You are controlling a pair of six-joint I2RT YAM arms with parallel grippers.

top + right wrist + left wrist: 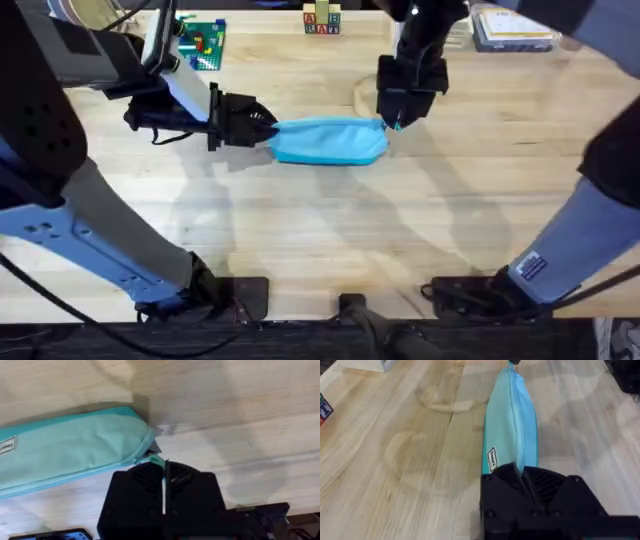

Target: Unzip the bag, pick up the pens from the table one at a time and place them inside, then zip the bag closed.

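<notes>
The left gripper [262,127] is pinching shut on one end of the light blue pencil pouch [330,140] lying on the wood-grain table [400,230], apparently anchoring it while the right gripper [397,121], closed on the zipper tab [161,461], is working the zip.

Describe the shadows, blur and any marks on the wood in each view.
Overhead: both arms cast soft grey shadows on the table below the bag, and the arms' near parts loom dark and blurred at the edges. Left wrist: faint ring-shaped stains mark the wood beside the bag, which lies in even light. Right wrist: a broad diagonal shadow crosses the planks; the bag's fabric stays fairly sharp.
</notes>
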